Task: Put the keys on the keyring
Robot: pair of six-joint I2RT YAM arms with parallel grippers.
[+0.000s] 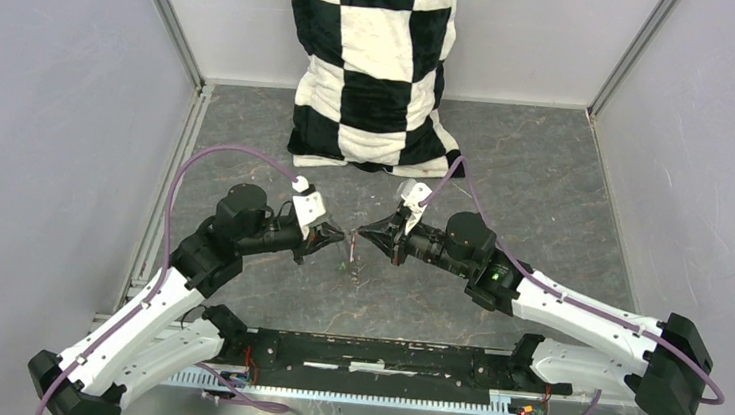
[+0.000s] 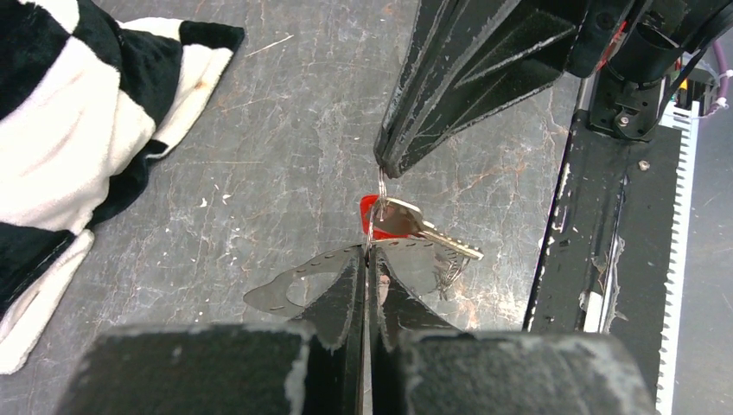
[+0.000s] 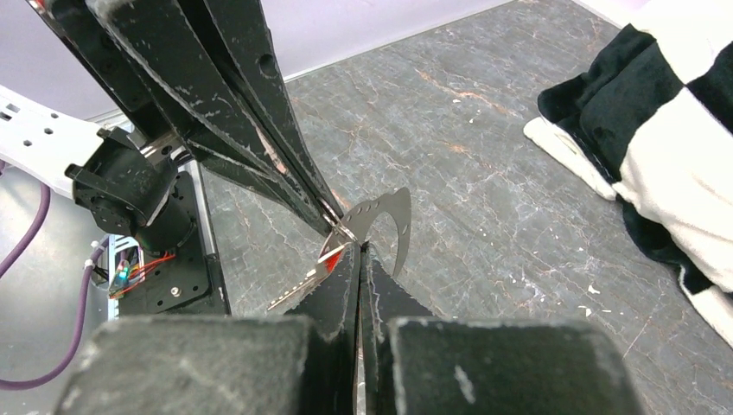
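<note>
Since the wire of the keyring [image 2: 379, 184] is so thin, we are pinching it with the left pincer [image 2: 367, 258] and the right pincer [image 2: 386, 166] fully closed, tip to tip above the counter [image 2: 285, 130]; the red key [image 2: 406, 220] is hanging between them.

High overview down onto the table [image 1: 546, 183]; two close, opposed wrist views, red key [image 2: 368, 209] common to both

The left gripper [image 2: 367, 259] has its jaws pressed together on the lower end of the thin keyring [image 2: 380, 184] wire, and the right gripper [image 2: 386, 166] pinches its top. A red-headed key [image 2: 402, 218] sits against the wire, blade pointing to the front, above the grey bench [image 2: 285, 130], with a checkered cloth [image 2: 78, 130] at the back
</note>
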